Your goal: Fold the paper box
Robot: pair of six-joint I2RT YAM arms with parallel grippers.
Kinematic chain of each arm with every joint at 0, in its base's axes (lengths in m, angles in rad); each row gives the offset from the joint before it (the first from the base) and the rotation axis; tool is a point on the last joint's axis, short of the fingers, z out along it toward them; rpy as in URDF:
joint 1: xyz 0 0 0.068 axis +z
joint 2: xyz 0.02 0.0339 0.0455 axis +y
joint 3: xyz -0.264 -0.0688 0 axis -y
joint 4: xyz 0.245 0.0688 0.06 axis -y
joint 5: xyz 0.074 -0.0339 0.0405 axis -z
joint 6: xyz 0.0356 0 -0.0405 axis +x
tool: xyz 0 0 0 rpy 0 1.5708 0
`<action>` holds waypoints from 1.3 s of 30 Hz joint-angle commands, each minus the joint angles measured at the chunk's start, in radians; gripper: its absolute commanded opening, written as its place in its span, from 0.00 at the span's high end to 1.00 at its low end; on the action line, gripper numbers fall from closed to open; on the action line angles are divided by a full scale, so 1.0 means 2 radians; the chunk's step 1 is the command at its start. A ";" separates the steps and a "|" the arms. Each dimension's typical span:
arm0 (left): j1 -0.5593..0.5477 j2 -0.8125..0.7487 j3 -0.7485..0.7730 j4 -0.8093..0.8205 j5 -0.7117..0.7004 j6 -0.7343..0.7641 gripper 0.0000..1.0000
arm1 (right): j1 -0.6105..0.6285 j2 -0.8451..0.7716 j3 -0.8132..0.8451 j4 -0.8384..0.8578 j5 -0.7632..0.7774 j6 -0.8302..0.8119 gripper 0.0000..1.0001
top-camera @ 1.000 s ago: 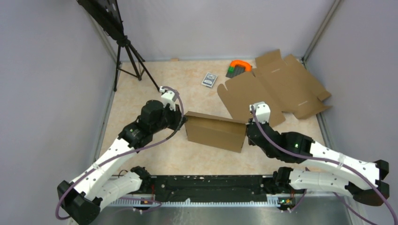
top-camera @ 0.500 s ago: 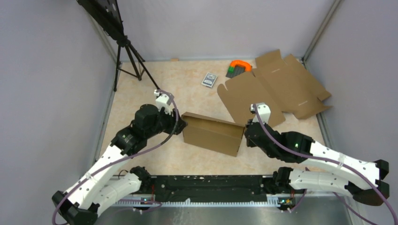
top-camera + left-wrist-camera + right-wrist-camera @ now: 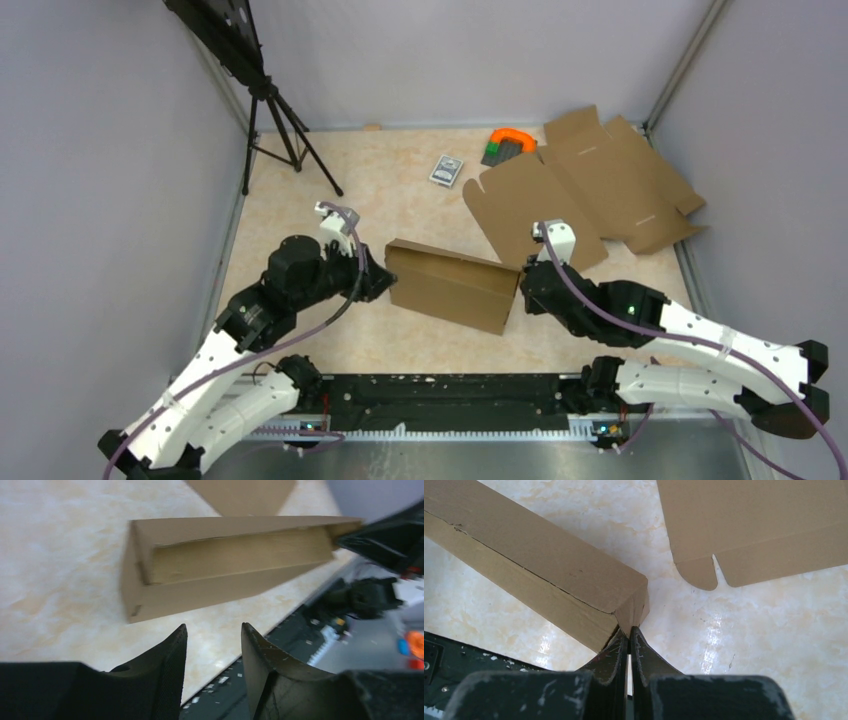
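The paper box (image 3: 455,285) is a long brown cardboard shape standing on edge in the middle of the table, its open side facing up. In the left wrist view the paper box (image 3: 200,592) lies a little ahead of my fingers, showing its hollow inside. My left gripper (image 3: 380,282) (image 3: 214,626) is open with nothing between its fingers, just off the box's left end. My right gripper (image 3: 522,285) (image 3: 629,630) is shut, its tips against the right end corner of the paper box (image 3: 549,565).
A second flat cardboard blank (image 3: 590,190) (image 3: 749,525) lies spread at the back right. A small grey card pack (image 3: 446,168) and an orange and green object (image 3: 510,142) sit near the back. A black tripod (image 3: 275,120) stands back left. A black rail (image 3: 450,390) runs along the near edge.
My left gripper has opened, let go of the box's left end and moved slightly toward the near edge. The box has shifted slightly left. The right gripper stays shut at the right end.
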 commanded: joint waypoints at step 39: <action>-0.312 0.269 0.009 0.384 -0.223 -0.008 1.00 | 0.006 0.000 0.015 0.011 -0.005 -0.001 1.00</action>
